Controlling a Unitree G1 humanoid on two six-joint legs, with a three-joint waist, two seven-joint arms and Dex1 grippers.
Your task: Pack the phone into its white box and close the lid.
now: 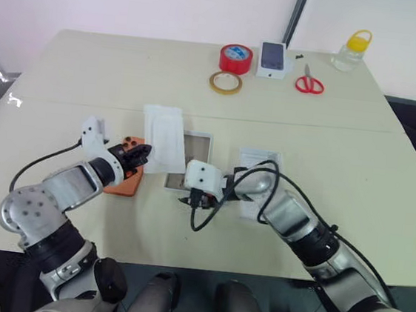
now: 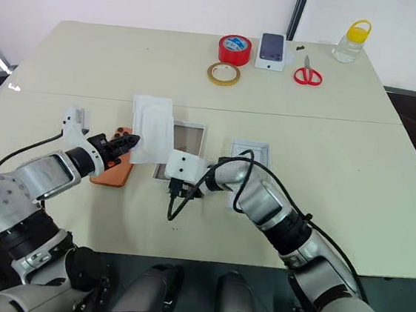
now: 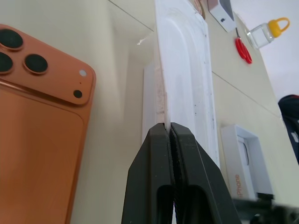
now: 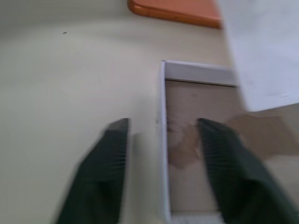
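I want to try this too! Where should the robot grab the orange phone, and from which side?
Best across its two long edges, coming from above. The phone lies flat, camera side up, on the table, so only its thin sides offer a hold. Its far long side sits close to the lifted white insert, leaving little room there.

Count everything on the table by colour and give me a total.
Orange: 1, the phone
White: 4, the insert, the white box, the lid, small phone box
Red: 2, tape roll, scissors
Tan: 1, tape ring
Clear with yellow cap: 1, bottle
Total: 9
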